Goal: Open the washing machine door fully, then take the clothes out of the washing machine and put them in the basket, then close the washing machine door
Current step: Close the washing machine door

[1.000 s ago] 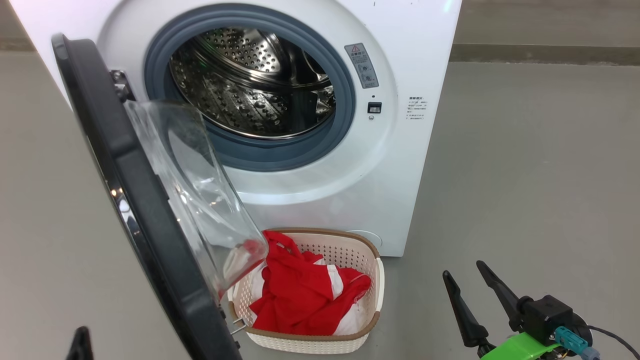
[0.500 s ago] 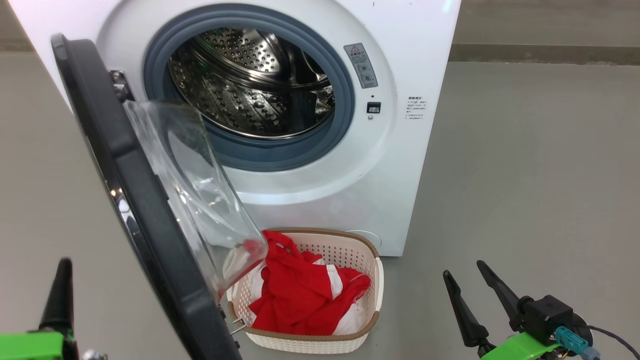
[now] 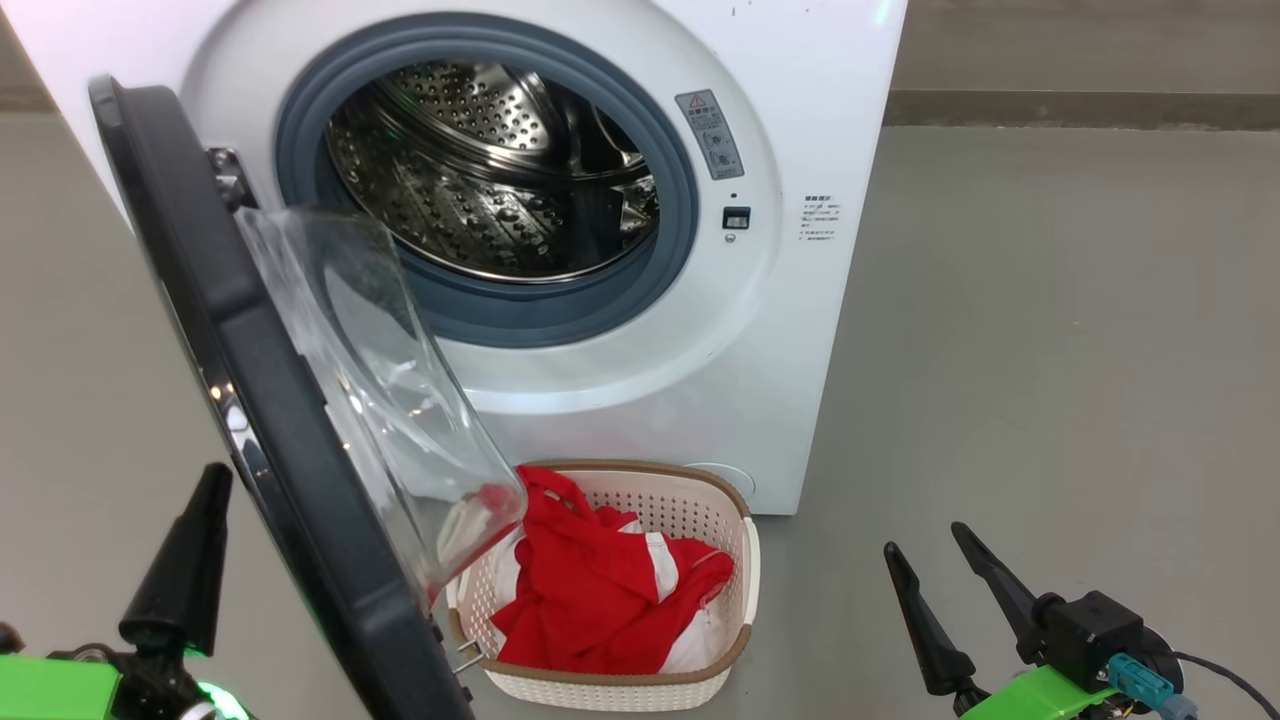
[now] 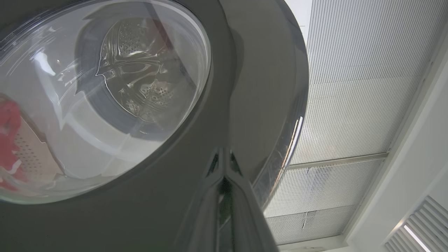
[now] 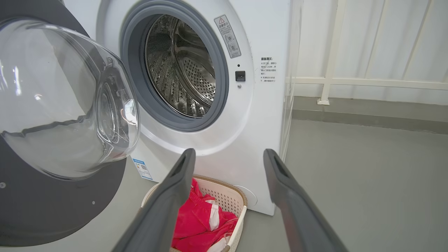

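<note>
The white washing machine (image 3: 700,380) has its door (image 3: 265,390) swung out to the left, black rim edge-on and glass bowl (image 3: 380,380) facing the drum (image 3: 480,170), where no fabric shows. Red and white clothes (image 3: 600,600) lie in the cream basket (image 3: 745,560) on the floor below the opening. My left gripper (image 3: 212,482) is shut and empty, just left of the door's outer face. In the left wrist view its tips (image 4: 224,178) are at the glossy rim (image 4: 252,87), touching or nearly so. My right gripper (image 3: 925,545) stands open, right of the basket.
Bare grey floor (image 3: 1050,350) spreads right of the machine up to a wall base. In the right wrist view, my open gripper (image 5: 229,155) points at the machine front (image 5: 266,122) above the basket (image 5: 241,210), with a white railing (image 5: 329,80) behind.
My shut left gripper has risen from the bottom left corner to beside the door's outer face. The head view has shifted slightly. The right gripper, basket and clothes have not moved.
</note>
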Robot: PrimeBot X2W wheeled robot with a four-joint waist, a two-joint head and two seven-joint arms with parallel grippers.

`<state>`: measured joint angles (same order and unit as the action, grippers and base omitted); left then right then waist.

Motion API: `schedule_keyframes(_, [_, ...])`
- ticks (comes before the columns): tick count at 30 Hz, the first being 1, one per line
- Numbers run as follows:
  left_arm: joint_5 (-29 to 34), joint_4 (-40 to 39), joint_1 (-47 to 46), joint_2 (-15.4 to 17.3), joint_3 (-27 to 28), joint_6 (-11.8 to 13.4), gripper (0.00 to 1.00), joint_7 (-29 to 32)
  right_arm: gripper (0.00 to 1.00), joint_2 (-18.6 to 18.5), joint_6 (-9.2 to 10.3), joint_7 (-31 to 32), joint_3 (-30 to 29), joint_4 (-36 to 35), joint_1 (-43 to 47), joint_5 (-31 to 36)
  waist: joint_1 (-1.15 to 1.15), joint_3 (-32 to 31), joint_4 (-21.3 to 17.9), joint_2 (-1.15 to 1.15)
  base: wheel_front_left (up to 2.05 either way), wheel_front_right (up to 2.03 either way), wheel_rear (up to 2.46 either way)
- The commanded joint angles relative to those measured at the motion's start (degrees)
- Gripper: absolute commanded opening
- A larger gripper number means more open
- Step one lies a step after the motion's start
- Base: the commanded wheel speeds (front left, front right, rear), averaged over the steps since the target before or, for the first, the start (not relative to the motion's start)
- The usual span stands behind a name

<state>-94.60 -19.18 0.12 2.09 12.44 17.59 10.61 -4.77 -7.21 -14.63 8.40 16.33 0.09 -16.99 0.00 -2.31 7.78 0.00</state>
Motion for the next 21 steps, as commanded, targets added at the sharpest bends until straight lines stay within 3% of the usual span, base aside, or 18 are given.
schedule_keyframes(1, [0.15, -2.20, -0.75, 0.96, 1.30, 0.58, 0.00, 0.69, 1.00, -0.24, -0.28, -0.37, 1.46, -1.27, -1.62, 0.18, 0.00, -0.04, -0.21, 0.00, 0.00, 0.00, 0.00])
schedule_keyframes(10, [0.25, -3.89, -0.14, 0.92, -1.23, 1.61, 0.00, 1.28, 1.00, -0.61, -0.28, -0.37, 2.13, -1.40, -1.78, -0.02, 0.00, 0.27, -1.90, 0.00, 0.00, 0.00, 0.00])
schedule_keyframes(21, [-1.00, -2.91, -2.29, 0.83, -4.00, 0.27, 0.00, -0.78, 1.00, -0.58, -0.28, -0.37, 2.33, -1.44, -2.31, -0.12, 0.00, 1.81, -5.58, 0.00, 0.00, 0.00, 0.00])
